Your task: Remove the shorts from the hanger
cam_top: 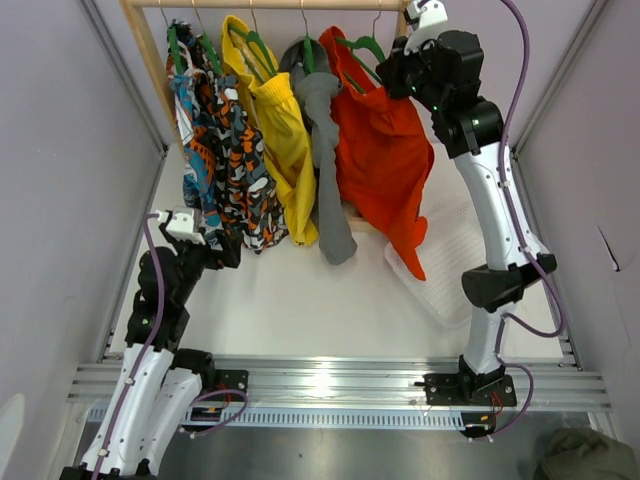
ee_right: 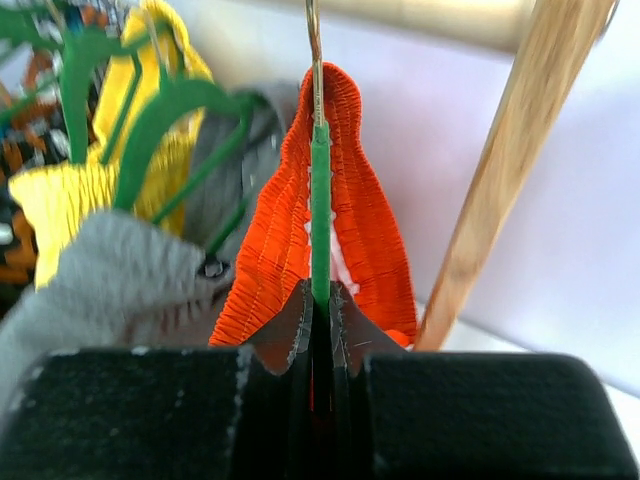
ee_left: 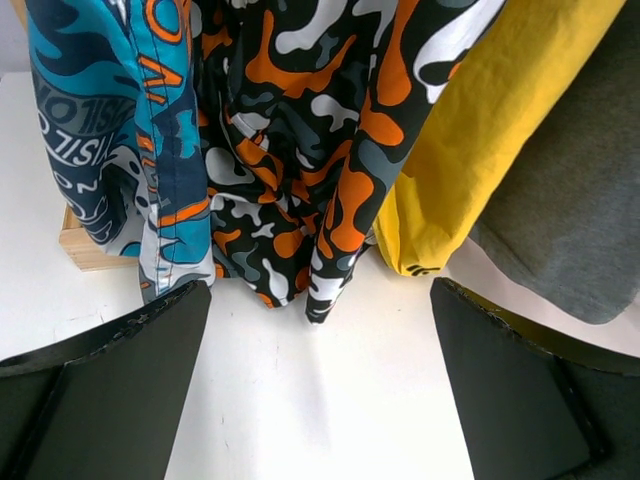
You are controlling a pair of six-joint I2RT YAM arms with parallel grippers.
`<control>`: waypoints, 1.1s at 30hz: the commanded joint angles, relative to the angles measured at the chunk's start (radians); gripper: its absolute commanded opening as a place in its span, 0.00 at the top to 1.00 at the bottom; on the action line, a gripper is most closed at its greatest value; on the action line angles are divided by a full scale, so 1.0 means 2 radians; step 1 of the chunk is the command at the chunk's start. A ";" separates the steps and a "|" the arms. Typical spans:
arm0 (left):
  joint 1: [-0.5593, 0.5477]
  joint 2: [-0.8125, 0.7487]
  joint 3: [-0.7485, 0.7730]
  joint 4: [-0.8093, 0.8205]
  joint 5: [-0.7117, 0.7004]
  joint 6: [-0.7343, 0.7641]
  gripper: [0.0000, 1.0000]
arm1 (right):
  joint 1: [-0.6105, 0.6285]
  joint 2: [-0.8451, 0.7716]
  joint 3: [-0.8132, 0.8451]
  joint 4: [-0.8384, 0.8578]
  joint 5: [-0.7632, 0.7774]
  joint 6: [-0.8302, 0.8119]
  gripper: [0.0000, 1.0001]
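The orange-red shorts (cam_top: 383,160) hang at the right end of the wooden rail on a green hanger (cam_top: 360,47). In the right wrist view the hanger's green bar (ee_right: 320,210) runs edge-on through the shorts' ribbed waistband (ee_right: 365,215). My right gripper (ee_right: 320,305) is shut on the hanger bar, high up beside the rail (cam_top: 395,62). My left gripper (ee_left: 320,330) is open and empty, well above the white table in front of the patterned garments; it sits at the left in the top view (cam_top: 228,250).
Yellow shorts (cam_top: 275,130), a grey garment (cam_top: 325,140) and patterned shorts (cam_top: 230,150) hang left of the orange shorts. A white basket (cam_top: 440,270) lies under the right arm. A wooden rack post (ee_right: 505,180) stands right of the hanger.
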 commanded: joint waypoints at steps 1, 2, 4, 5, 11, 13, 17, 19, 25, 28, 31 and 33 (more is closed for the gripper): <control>-0.004 -0.006 0.008 0.018 0.016 0.009 0.01 | 0.003 -0.075 -0.052 0.027 -0.007 -0.027 1.00; -0.004 -0.006 0.009 0.019 0.018 0.009 0.01 | 0.003 -0.103 -0.069 0.027 -0.007 -0.033 1.00; -0.004 -0.008 0.010 0.019 0.023 0.007 0.01 | 0.003 -0.131 -0.113 0.024 -0.008 -0.043 1.00; -0.004 -0.009 0.011 0.020 0.025 0.007 0.01 | 0.003 -0.146 -0.126 0.022 -0.008 -0.048 1.00; -0.005 -0.017 0.011 0.032 0.062 -0.009 0.01 | 0.003 -0.263 -0.209 -0.015 -0.011 -0.084 1.00; -0.005 -0.016 0.012 0.040 0.066 -0.031 0.01 | 0.003 -0.304 -0.231 -0.039 -0.014 -0.105 1.00; -0.004 -0.009 0.020 0.057 0.126 -0.079 0.01 | -0.023 -0.364 -0.257 -0.092 -0.079 -0.160 1.00; -0.004 -0.004 0.030 0.053 0.156 -0.114 0.01 | -0.030 -0.399 -0.264 -0.133 -0.101 -0.190 1.00; -0.005 -0.010 0.060 0.045 0.278 -0.212 0.01 | -0.042 -0.464 -0.285 -0.226 -0.208 -0.256 1.00; -0.005 -0.026 0.066 0.064 0.323 -0.275 0.01 | -0.047 -0.485 -0.316 -0.256 -0.289 -0.280 1.00; -0.006 -0.035 0.072 0.080 0.361 -0.333 0.01 | -0.047 -0.498 -0.391 -0.251 -0.381 -0.283 1.00; -0.012 -0.033 0.076 0.095 0.376 -0.360 0.01 | -0.031 -0.493 -0.444 -0.235 -0.393 -0.283 1.00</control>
